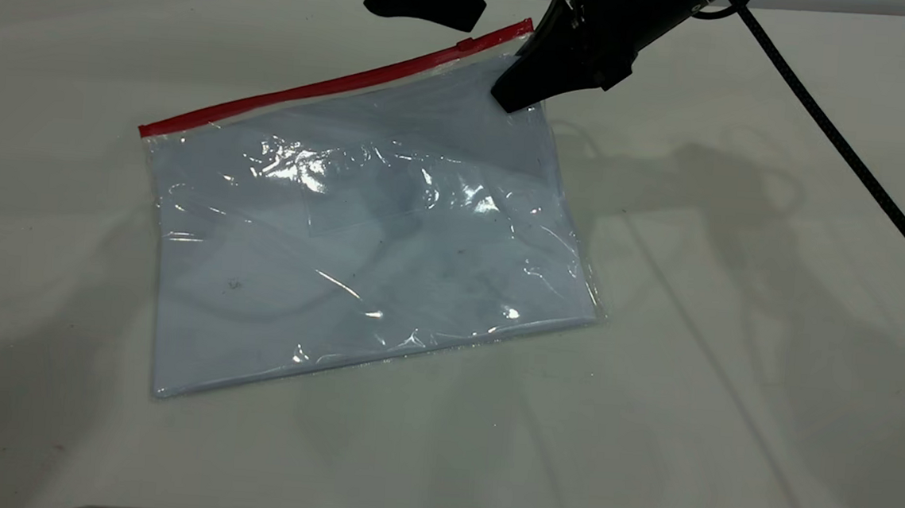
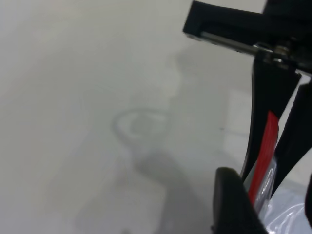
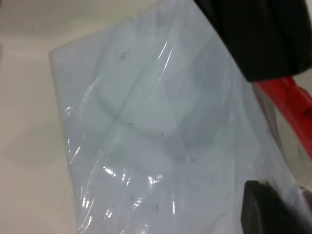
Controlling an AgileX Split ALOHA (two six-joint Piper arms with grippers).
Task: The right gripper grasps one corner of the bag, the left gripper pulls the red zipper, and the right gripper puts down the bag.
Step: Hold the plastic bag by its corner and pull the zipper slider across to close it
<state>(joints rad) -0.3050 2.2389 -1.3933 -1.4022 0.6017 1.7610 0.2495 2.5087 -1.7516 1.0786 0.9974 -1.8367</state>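
We are holding the bag by its corner with the right gripper (image 1: pixel 521 91), fingers shut. We have closed just below the red zipper (image 1: pixel 337 84), clear of its slider (image 1: pixel 465 44). The left gripper (image 1: pixel 426 1) is hovering near; its fingers are open.

The exterior camera looked steeply down from the near side of the tabletop (image 1: pixel 730 385), facing both arms at the far edge, with the whole bag (image 1: pixel 357 247) in frame. The left wrist camera sat low and close, looking past its own claw (image 2: pixel 273 214) across bare tabletop toward the red zipper (image 2: pixel 263 156). The right wrist camera hung very near over the bag's clear face, the right claw (image 3: pixel 263 126) framing it. All three views shared the zipper corner of the bag (image 1: pixel 525 30).
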